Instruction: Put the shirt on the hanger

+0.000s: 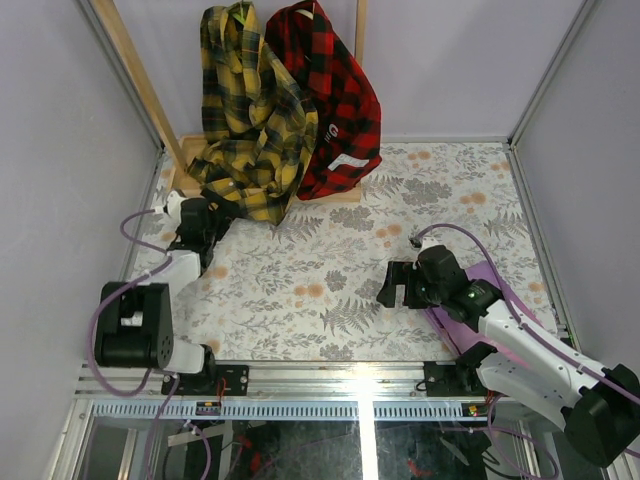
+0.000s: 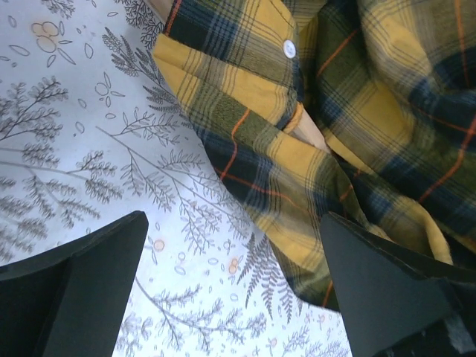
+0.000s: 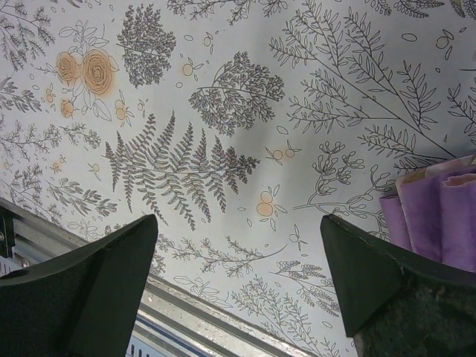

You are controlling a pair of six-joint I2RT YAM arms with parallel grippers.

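The shirt [image 1: 250,110], yellow and dark plaid, hangs from the top of the wooden rack, and its lower folds lie bunched on the table at the back left. My left gripper [image 1: 215,212] is open just in front of that lower edge. In the left wrist view the shirt [image 2: 335,111] fills the upper right. Its hem reaches past the right finger, and the open left gripper [image 2: 232,223] has the shirt's lower edge and tablecloth between its fingers. My right gripper [image 1: 395,285] is open low over the table at the right, and the right wrist view shows the gripper [image 3: 238,223] holding nothing. The hanger is hidden.
A red-and-black plaid shirt [image 1: 335,100] hangs beside the yellow one. The wooden rack [image 1: 130,60] leans at the back left. A purple cloth [image 3: 439,216] lies by my right gripper, seen from above under the right arm [image 1: 495,272]. The table's metal front edge [image 3: 186,312] is close below.
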